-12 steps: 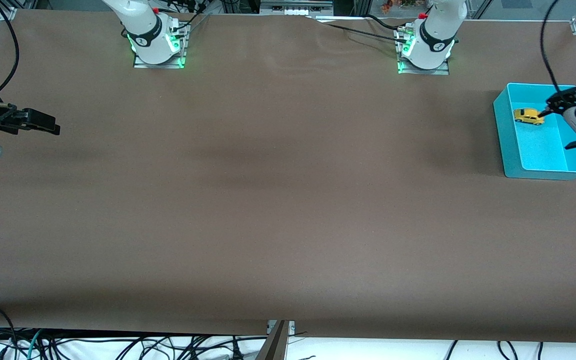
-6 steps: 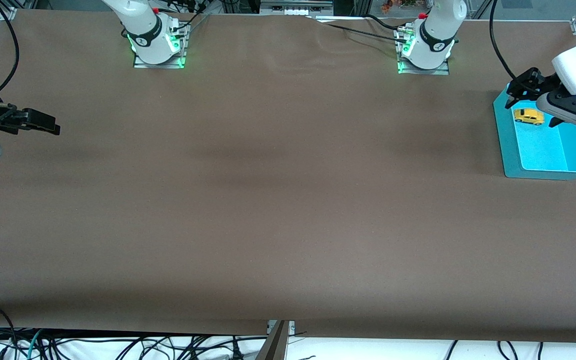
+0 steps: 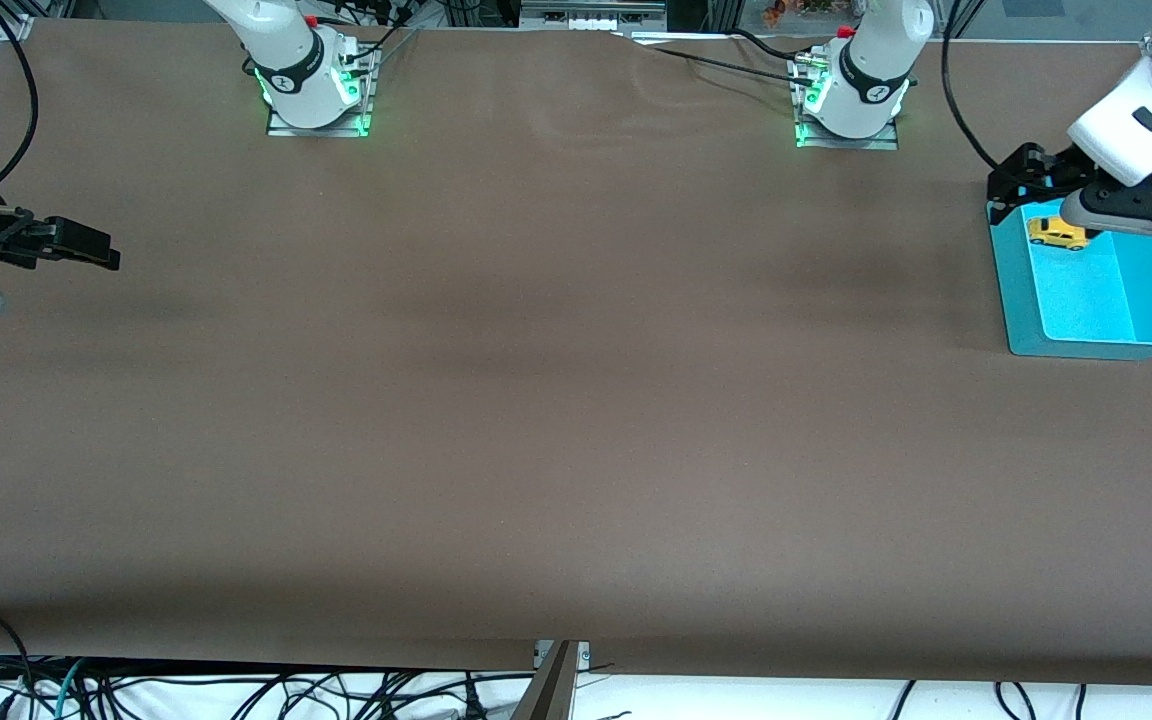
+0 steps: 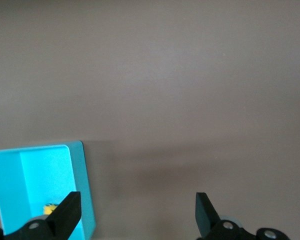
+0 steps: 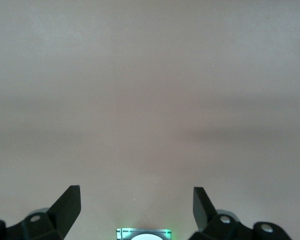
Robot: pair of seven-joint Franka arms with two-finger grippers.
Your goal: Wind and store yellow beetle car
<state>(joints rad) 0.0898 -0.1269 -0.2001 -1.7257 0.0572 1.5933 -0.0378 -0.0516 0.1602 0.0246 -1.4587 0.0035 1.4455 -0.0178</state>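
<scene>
The yellow beetle car [image 3: 1056,234] lies in a teal bin [image 3: 1021,300] at the left arm's end of the table, in the bin's part farther from the front camera. Only a sliver of the car [image 4: 50,208] shows in the left wrist view, inside the bin [image 4: 86,190]. My left gripper [image 3: 1011,195] hangs open and empty over the bin's corner nearest the arm bases. One finger of the left gripper [image 4: 137,200] is over the bin, the other over bare table. My right gripper [image 3: 86,248] waits open at the right arm's end; between the right gripper's [image 5: 136,192] fingers is only brown table.
Brown table cover [image 3: 556,380] spreads between the two arms. The arm bases [image 3: 316,95] [image 3: 851,105] stand along the edge farthest from the front camera. The right arm's base [image 5: 142,234] also shows in the right wrist view. Cables hang along the table's near edge.
My left gripper has risen higher above the bin and drawn back toward the arm bases, empty. The car stays in the bin. The right arm has not moved.
</scene>
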